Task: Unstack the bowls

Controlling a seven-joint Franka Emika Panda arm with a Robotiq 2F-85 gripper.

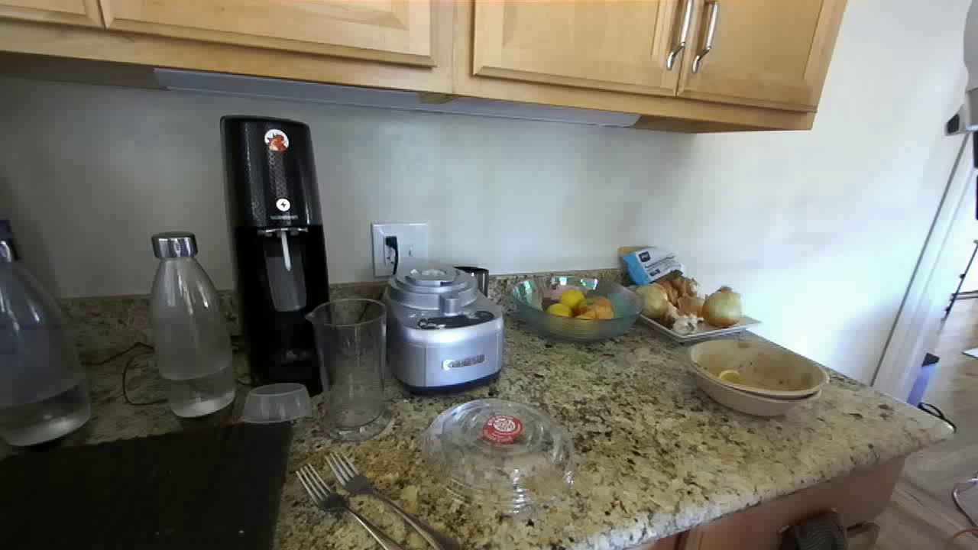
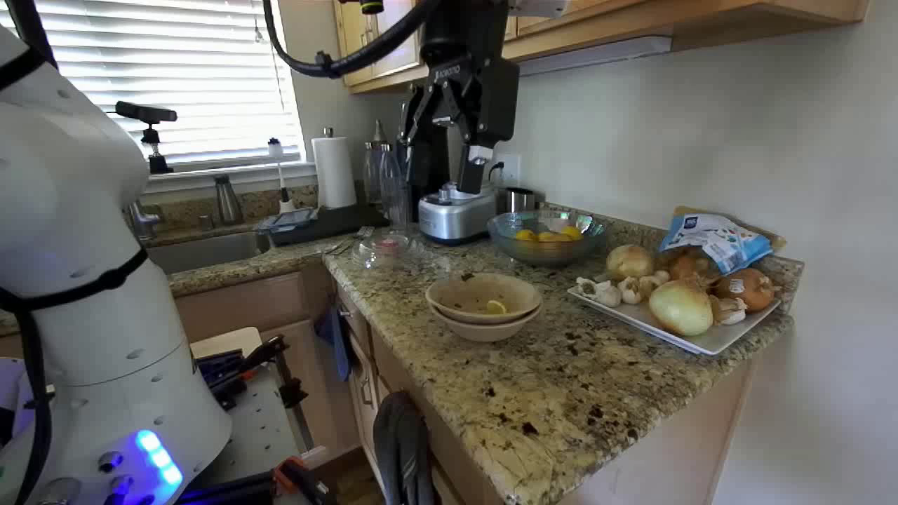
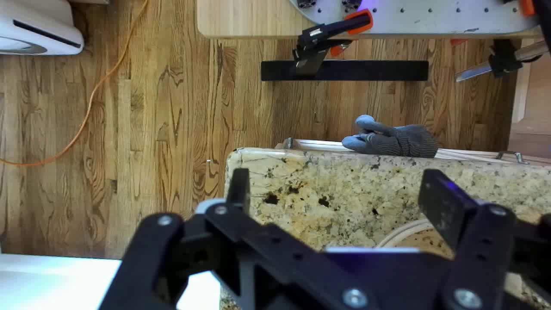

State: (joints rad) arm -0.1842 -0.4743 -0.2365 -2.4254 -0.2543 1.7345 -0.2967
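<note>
Both exterior views near, looking slightly down across shared granite countertop (image 2: 561,400), wrist view facing down toward hardwood floor (image 3: 172,86)

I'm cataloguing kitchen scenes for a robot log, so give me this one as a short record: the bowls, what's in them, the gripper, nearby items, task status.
Stack: upper beige bowl nested in lower beige bowl, on the speckled counter
Contents: upper one holds a yellow lemon piece and dark bits; inside of the lower one is hidden
Gripper: open, raised above the counter, holding nothing
Nearby: glass fruit bowl; white plate of onions and garlic
Status: not yet unstacked
</note>
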